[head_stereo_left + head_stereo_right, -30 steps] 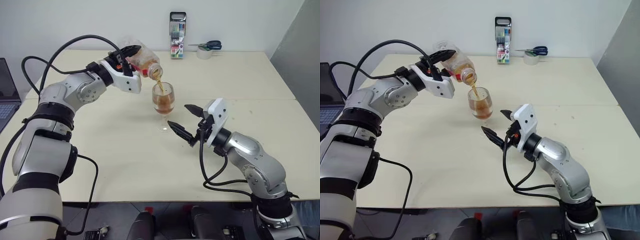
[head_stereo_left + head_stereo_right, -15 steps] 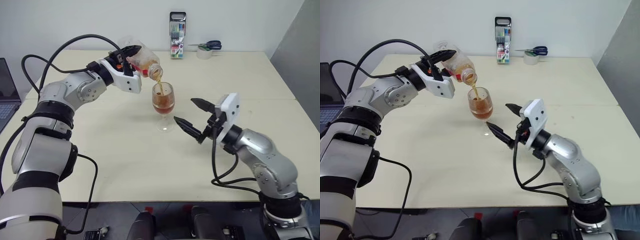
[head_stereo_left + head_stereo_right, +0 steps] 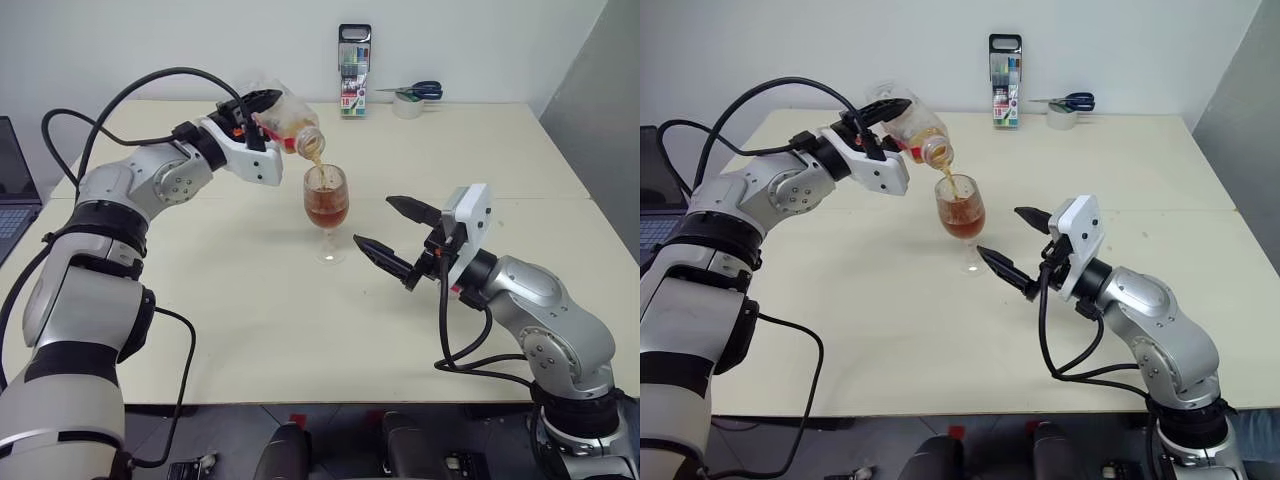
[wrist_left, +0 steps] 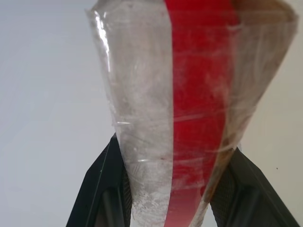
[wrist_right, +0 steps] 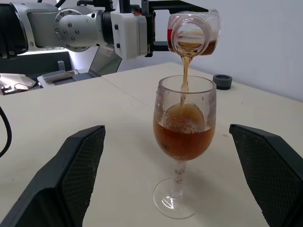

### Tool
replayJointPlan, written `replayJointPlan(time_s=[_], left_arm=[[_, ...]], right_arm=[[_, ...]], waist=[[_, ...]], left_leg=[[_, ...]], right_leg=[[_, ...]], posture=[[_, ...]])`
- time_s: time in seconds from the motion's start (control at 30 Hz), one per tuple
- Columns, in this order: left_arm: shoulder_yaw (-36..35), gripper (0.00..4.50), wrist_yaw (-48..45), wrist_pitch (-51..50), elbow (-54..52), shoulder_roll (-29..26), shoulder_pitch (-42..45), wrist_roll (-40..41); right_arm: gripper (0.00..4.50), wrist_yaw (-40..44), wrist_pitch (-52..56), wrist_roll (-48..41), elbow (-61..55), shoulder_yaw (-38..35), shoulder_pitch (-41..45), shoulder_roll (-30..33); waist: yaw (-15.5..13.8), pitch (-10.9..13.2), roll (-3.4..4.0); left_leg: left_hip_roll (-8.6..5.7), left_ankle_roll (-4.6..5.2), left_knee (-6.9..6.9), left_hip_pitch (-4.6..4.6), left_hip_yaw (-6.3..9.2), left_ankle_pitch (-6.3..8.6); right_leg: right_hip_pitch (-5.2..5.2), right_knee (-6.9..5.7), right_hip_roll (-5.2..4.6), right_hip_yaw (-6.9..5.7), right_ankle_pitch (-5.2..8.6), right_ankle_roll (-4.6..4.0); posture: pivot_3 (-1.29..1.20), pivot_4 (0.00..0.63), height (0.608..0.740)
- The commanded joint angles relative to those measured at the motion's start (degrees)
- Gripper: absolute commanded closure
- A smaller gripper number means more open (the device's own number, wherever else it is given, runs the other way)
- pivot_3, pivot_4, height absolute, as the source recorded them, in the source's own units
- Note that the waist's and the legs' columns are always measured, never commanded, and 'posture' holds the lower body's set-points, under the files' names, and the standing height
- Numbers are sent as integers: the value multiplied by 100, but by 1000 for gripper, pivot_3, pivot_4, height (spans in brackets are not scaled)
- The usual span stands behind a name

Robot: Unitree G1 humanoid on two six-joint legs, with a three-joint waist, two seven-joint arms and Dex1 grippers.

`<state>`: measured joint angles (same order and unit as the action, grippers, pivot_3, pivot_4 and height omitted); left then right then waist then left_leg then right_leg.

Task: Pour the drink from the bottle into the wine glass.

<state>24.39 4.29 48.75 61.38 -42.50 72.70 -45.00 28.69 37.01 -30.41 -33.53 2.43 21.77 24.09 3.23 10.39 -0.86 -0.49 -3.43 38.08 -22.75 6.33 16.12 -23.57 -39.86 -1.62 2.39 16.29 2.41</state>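
Two sets of fingers: left clamps bottle (image 3: 285, 118), right (image 3: 392, 236) spread beside wine glass (image 3: 327, 205).

My left gripper's matt black fingers (image 4: 102, 189), textured on their inner pads, clamp a small clear, crinkled plastic bottle (image 4: 189, 94) with a glossy red label strip. The clear, smooth stemmed wine glass (image 5: 183, 142) holds translucent reddish-brown drink (image 5: 183, 137). It stands on a matt, smooth cream table (image 3: 250, 320).
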Motion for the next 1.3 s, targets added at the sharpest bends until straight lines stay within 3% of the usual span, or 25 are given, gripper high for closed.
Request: replayJointPlan(time_s=[0.03,0.2,0.47,0.7,0.97,1.3], left_arm=[[-240,2816,-177,-26,-58,5,48,401],[-415,2816,-622,-65,-308,84,-199,927],[-1118,2817,-1949,-662,-1246,412,-970,2478],[-2523,2818,-2662,-3582,-2770,875,-2107,4513],[-3455,2819,-2648,-6139,-4437,1064,-3721,5576],[-3961,2819,-2729,-6713,-4696,1290,-4494,6181]], right_arm=[[0,-30,-26,-84,-236,-9,54,-36],[0,-20,-64,-102,-232,-32,50,-72],[0,126,-205,62,-128,112,91,-2],[0,300,64,-4,-196,383,208,123],[0,460,589,-56,-138,645,633,377],[0,510,662,131,152,845,999,312]], waist=[[0,0,0],[1,0,0],[4,-1,1],[42,-1,1],[144,-2,1],[7,-15,-19]], left_leg=[[0,0,0,0,0,0],[1,0,0,2,-1,0],[2,-3,2,2,0,-1],[4,-10,7,3,2,-6],[5,-19,8,6,8,-11],[4,-19,9,7,6,-11]], right_leg=[[0,0,0,0,0,0],[0,-1,0,1,0,0],[0,-1,-1,2,0,0],[0,-8,-1,2,0,0],[4,-10,-2,2,0,0],[5,-6,-5,1,0,-1]], posture=[[0,150,740],[0,150,740],[0,150,740],[0,150,740],[0,150,740],[0,150,740]])
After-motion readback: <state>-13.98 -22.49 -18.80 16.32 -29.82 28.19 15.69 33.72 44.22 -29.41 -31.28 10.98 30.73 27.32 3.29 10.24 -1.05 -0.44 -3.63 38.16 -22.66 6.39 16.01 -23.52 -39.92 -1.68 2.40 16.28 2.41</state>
